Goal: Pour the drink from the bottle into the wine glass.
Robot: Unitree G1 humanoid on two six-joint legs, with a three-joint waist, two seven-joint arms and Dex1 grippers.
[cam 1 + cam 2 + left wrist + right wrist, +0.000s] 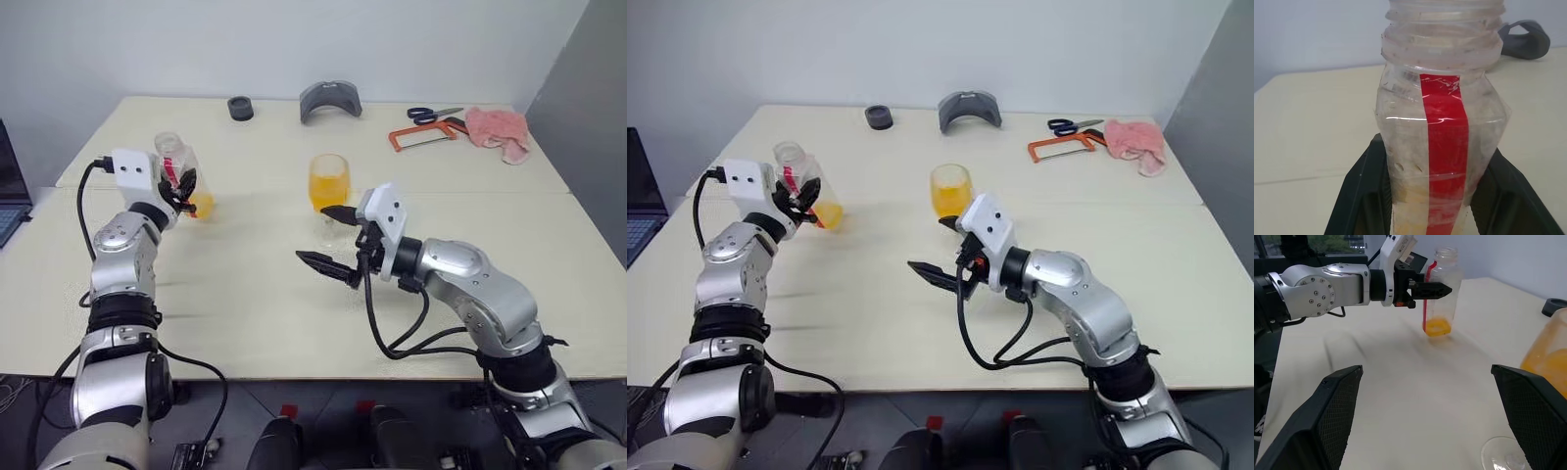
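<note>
The bottle [179, 171] stands upright at the left of the table with no cap on, a red stripe down its side. A little orange drink [203, 206] is left in its bottom. My left gripper [186, 188] is shut on the middle of its body, with black fingers [1359, 196] on either side. I cannot tell whether its base touches the tabletop. The wine glass [329, 184] stands mid-table with its bowl a little over half full of orange drink. My right gripper [312, 233] is open just in front of the glass and slightly to its left, holding nothing. Its wrist view shows the glass foot [1503, 455] and the bottle [1440, 293].
Along the far edge lie a black ring [240, 108], a grey curved piece [330, 100], scissors [431, 115], an orange-framed saw [426, 133] and a pink cloth [498, 132]. A laptop [8, 191] sits off the table's left side. A seam [490, 193] crosses the tabletop.
</note>
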